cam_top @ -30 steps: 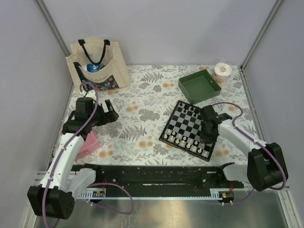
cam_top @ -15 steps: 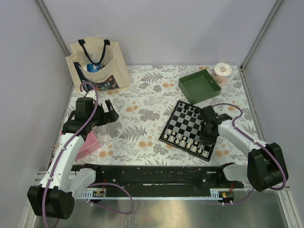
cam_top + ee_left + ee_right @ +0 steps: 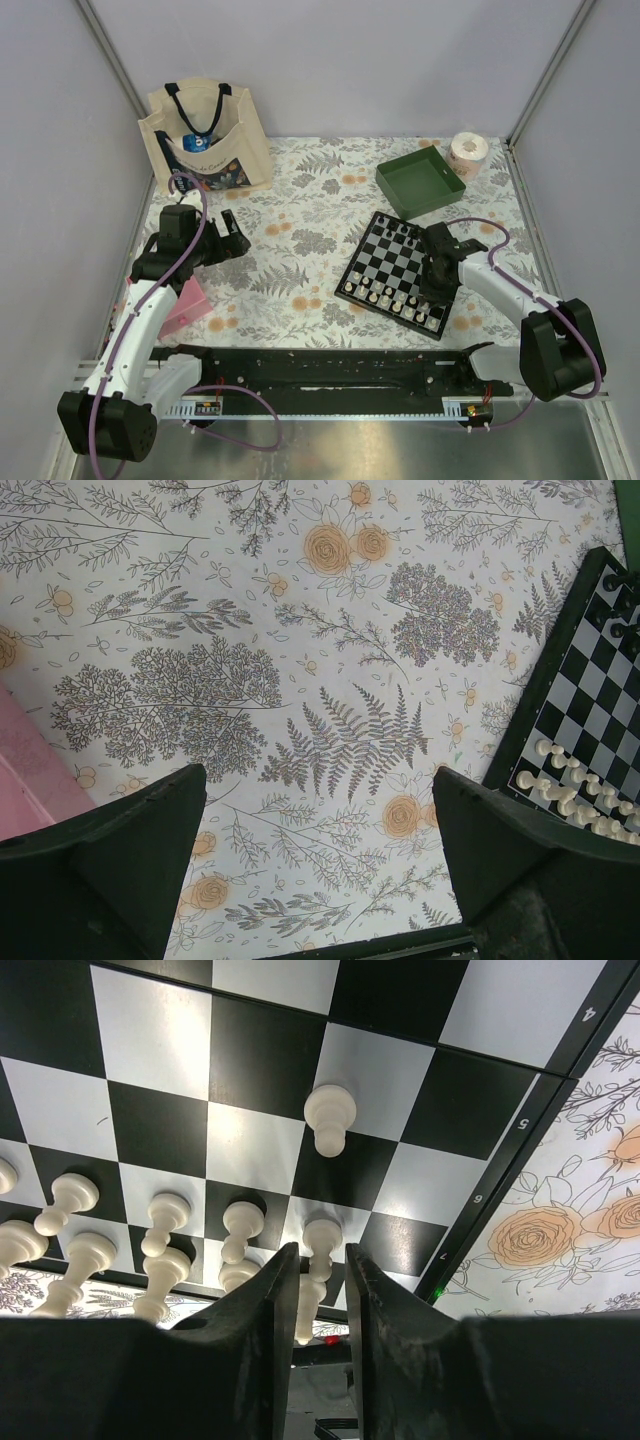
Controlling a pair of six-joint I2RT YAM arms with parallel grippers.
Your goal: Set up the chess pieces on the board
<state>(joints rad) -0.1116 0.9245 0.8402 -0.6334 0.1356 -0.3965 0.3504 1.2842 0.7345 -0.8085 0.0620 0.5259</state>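
Note:
The black-and-white board lies right of centre, with cream pieces along its near edge and black pieces at its far edge. My right gripper hangs low over the board's near right part. In the right wrist view its fingers stand a narrow gap apart around a cream pawn that stands on its square in the pawn row, with slim gaps on both sides. One cream pawn stands alone, two rows further out. My left gripper is open and empty over the flowered cloth, left of the board.
A green square tray sits behind the board, with a paper roll beside it. A tote bag stands at the back left. A pink object lies by the left arm.

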